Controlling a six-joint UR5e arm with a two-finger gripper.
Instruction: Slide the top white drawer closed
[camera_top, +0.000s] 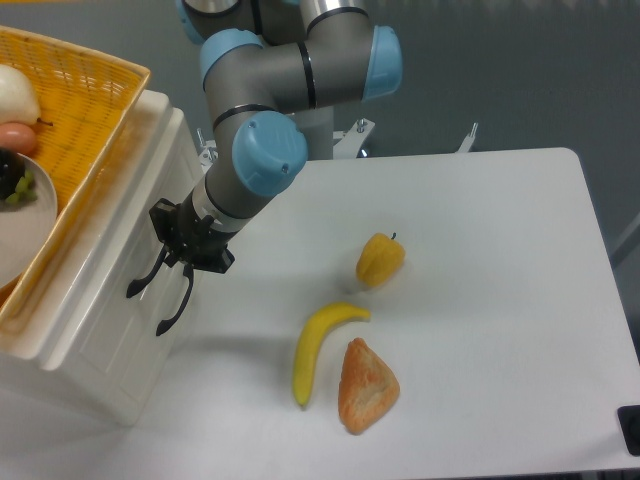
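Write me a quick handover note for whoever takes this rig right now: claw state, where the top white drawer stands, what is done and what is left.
Claw: fingers spread open, holding nothing, tips at the cabinet front by the black handle.
Top white drawer: front sits flush with the cabinet face; no gap or interior showing, so it looks closed.
Done: the push appears complete.
Left: back the claw straight off the drawer front and confirm it is fully seated.
Nearby: yellow basket on the cabinet top; banana, yellow pepper and bread roll on the table, clear of the arm's retreat.
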